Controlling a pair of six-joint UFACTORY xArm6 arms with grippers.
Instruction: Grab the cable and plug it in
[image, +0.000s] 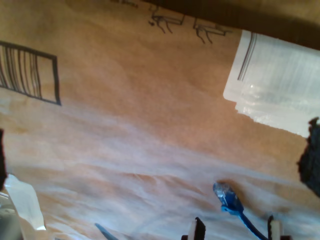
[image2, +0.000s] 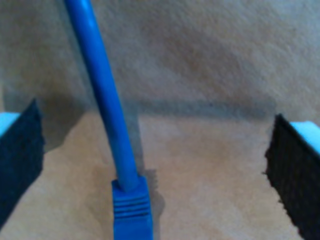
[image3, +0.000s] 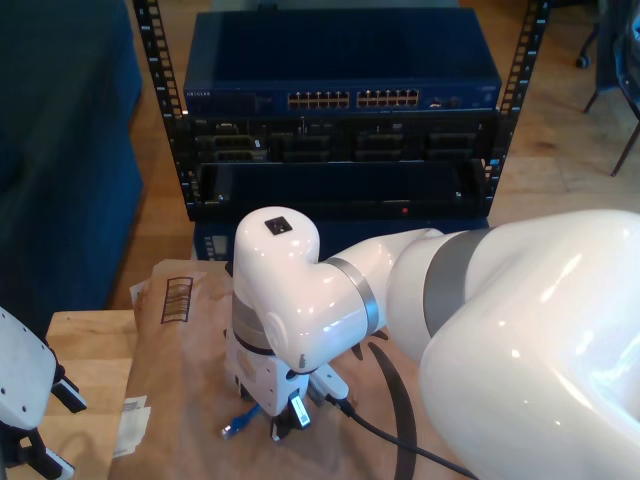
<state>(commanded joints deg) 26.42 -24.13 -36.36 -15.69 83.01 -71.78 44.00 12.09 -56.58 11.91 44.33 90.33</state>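
The work is only at its beginning, as I judge it. The cable (image3: 238, 425) lies on the brown paper (image3: 190, 400) that covers the table, in the lower middle of the exterior view. Its plug end points toward the exterior view's left, just beside the lowered tool of a big white arm (image3: 300, 300).

In the second wrist view, my second gripper (image2: 157, 162) is spread wide. Its dark pads (image2: 295, 175) stand well apart on both sides of the blue cable (image2: 107, 115) and touch it nowhere. The ribbed boot of the plug sits between them, close over the paper, so nothing is gripped here.

In the first wrist view, my first gripper (image: 234, 231) also has its fingertips apart. The cable (image: 232, 202) runs into the gap between my second gripper's fingertips and its plug rests on the paper further out. I see no pinch on it, so I take this gripper for open too.

So the grab is prepared but not made. What is left is almost everything: to close on the cable near the plug, to lift it, to carry it to the network switch (image3: 340, 75) in the rack at the top of the exterior view, and to push the plug into one of the ports (image3: 350, 99). The switch stands well apart from the cable
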